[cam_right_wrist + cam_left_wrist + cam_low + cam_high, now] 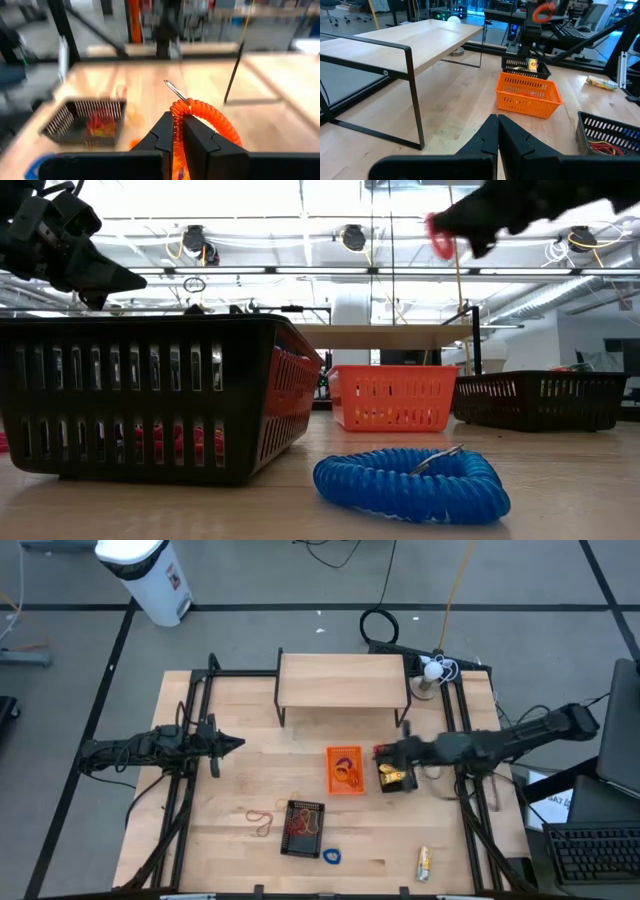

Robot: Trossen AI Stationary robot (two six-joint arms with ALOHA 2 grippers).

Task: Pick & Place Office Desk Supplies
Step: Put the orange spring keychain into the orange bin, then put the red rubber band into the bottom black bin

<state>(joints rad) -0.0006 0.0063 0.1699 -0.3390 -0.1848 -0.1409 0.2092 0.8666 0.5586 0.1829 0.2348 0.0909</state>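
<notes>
Blue coil (331, 857): coiled blue ring lying on the bench (240, 730) near the front edge, just right of the black basket.
Yellow packet (424, 862): on the bench at the front right, well apart from the baskets.
Black basket (304, 828): near the front, holding red and orange rubber-band loops.
Loose bands (262, 818): thin red-brown loops on the wood just left of the black basket.
Orange basket (345, 769): mid-bench, with small loops inside.
Small black basket (396, 778): just right of the orange basket, yellow items in it.
Right gripper (177, 131): raised over the gap between the orange basket and the small black basket; fingers pinched on an orange coil (206, 116), which stands up between the tips and curls off to one side.
Left gripper (498, 131): held over the left part of the bench, fingers pressed together on nothing.
Wooden shelf (343, 681): at the far edge.
</notes>
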